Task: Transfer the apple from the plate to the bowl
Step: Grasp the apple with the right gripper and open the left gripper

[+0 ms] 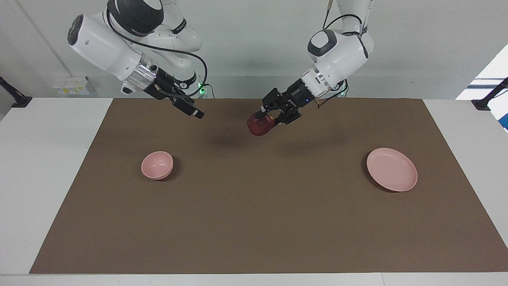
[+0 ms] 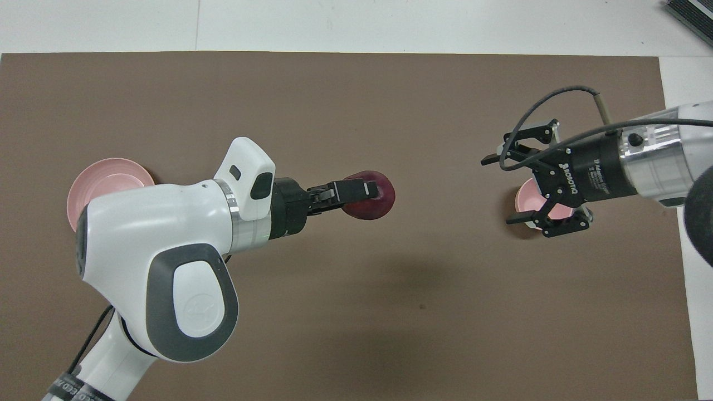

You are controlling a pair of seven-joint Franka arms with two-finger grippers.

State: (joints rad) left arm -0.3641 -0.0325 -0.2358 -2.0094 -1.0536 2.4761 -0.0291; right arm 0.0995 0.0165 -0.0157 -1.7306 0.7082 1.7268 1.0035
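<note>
My left gripper (image 1: pixel 266 119) is shut on the dark red apple (image 1: pixel 260 125) and holds it in the air over the middle of the brown mat, between the plate and the bowl. In the overhead view, the gripper (image 2: pixel 365 195) grips the apple (image 2: pixel 374 203) from the side. The pale pink plate (image 1: pixel 391 169) lies empty toward the left arm's end; my left arm partly covers it in the overhead view (image 2: pixel 108 177). The small pink bowl (image 1: pixel 157 165) stands empty toward the right arm's end. My right gripper (image 1: pixel 197 114) is open and raised over the mat by the bowl. In the overhead view, the gripper (image 2: pixel 497 191) partly covers the bowl (image 2: pixel 526 199).
The brown mat (image 1: pixel 254 222) covers most of the white table (image 1: pixel 47 159). Only the plate and the bowl stand on it.
</note>
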